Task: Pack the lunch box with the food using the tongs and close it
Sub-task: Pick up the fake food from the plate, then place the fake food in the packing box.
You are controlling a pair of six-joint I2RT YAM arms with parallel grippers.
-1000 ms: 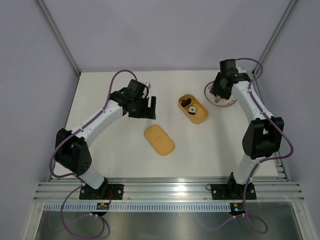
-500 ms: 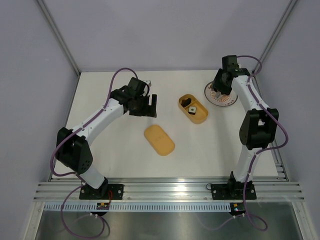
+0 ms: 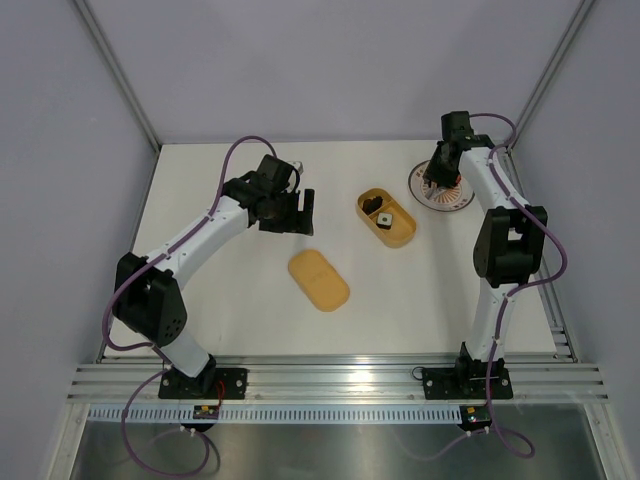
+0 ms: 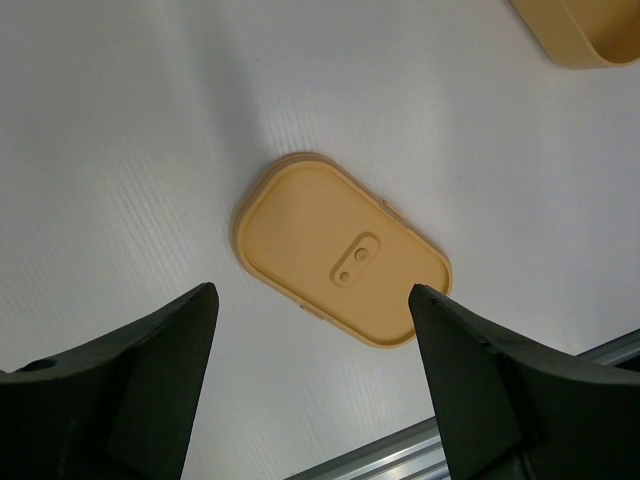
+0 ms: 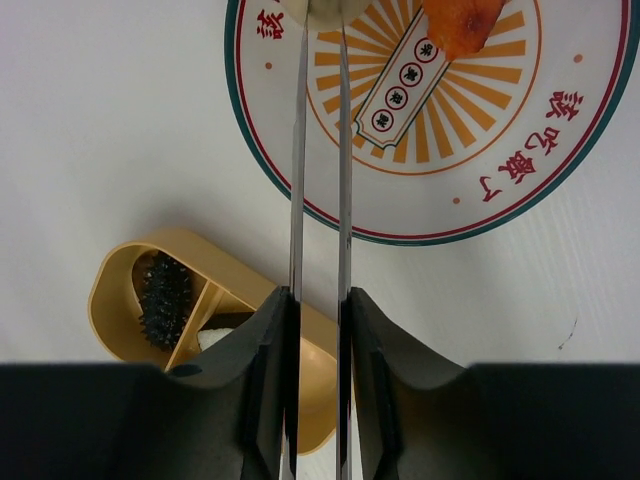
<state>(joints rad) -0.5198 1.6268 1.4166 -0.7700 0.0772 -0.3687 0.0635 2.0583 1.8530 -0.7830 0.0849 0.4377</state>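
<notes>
Two slim silver arms of the tongs [image 5: 298, 150] are pinched between the right fingers [image 5: 268, 340], which are drawn in narrow around them, one arm against each inner face. The arms run nearly parallel with a thin gap between them, out over the round patterned plate [image 5: 560, 130]. Their tips reach a pale piece of food [image 5: 322, 8] at the top edge of the wrist view; whether they grip it I cannot tell. An orange piece [image 5: 462, 25] lies on the plate near it, apart from the tongs.

Beside the plate on the white surface [image 3: 230, 300] sits the mustard-orange lunch box [image 5: 110, 275], open. A dark spiky piece [image 5: 165, 300] lies in its end compartment. A white piece [image 5: 215, 338] lies just beyond the divider, partly hidden behind a finger.

The left fingers [image 4: 165, 350] stand wide apart with nothing between them, hovering above the flat oval lid [image 4: 340, 260]. The lid lies alone on the surface, well apart from the lunch box.
</notes>
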